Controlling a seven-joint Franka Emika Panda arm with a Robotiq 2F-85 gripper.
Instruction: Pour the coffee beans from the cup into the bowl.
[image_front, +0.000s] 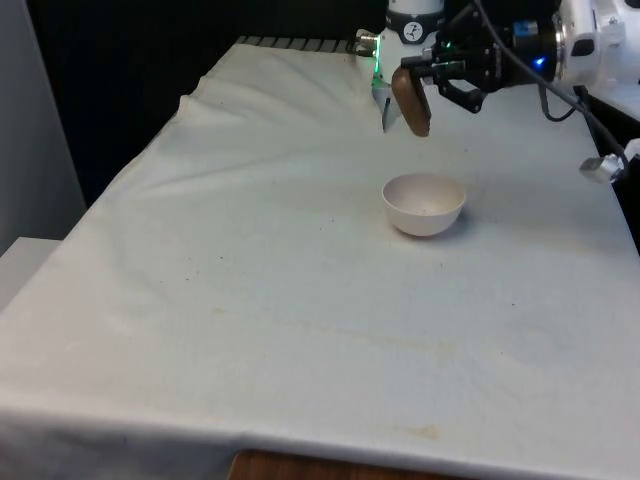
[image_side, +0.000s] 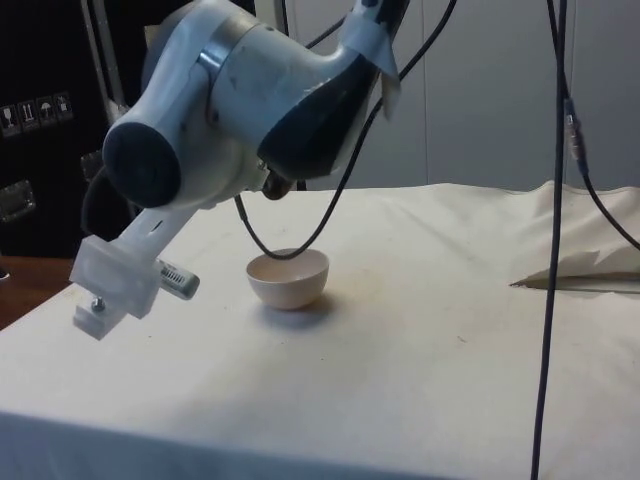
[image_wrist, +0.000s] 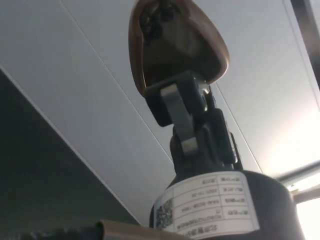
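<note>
Front view: bare white cloth lay wide between the table's near edge and the white bowl, which stood upright with a few dark specks inside. Above and just behind it, the gripper was clamped on the brown cup, tipped on its side, some beans lodged deep inside.

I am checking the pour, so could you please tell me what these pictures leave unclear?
- Side view: the arm's white housing hides the gripper and most of the brown cup.
- Front view: specks inside the white bowl are too small to identify.
- Wrist view: dark shapes inside the cup are shadowed; beans unconfirmed.
</note>
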